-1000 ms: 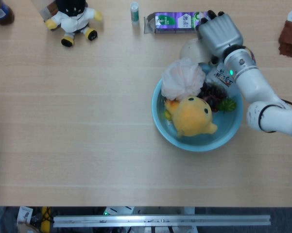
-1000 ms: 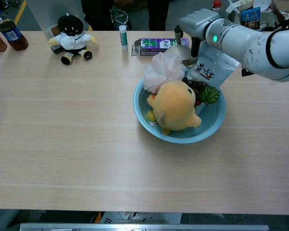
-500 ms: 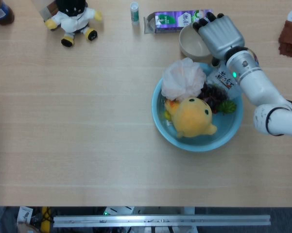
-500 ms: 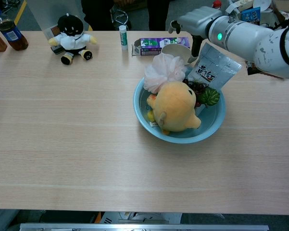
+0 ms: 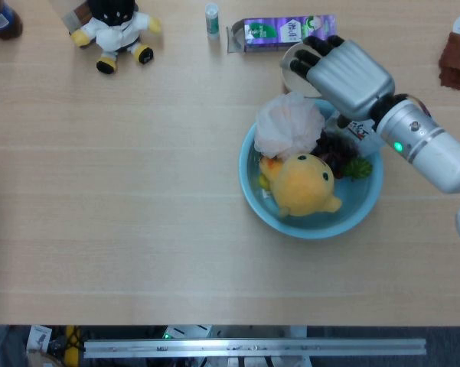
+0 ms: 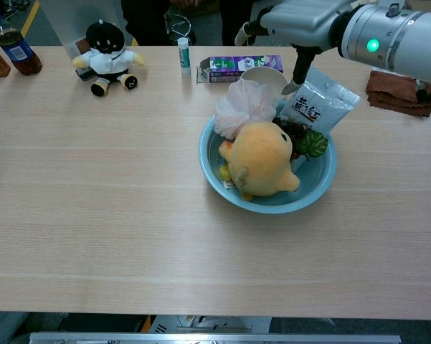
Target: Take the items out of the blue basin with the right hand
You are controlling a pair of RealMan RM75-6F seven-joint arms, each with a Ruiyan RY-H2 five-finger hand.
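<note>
The right hand [image 5: 343, 71] has lifted off the white bowl [image 6: 264, 77], fingers apart and empty, above the blue basin's [image 5: 314, 225] far rim

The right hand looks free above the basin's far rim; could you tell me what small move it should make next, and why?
Probably lower the right hand onto the pink bath pouf. The hand holds nothing, the bowl already sits outside the blue basin, and the pouf lies topmost, nearest the hand.
</note>
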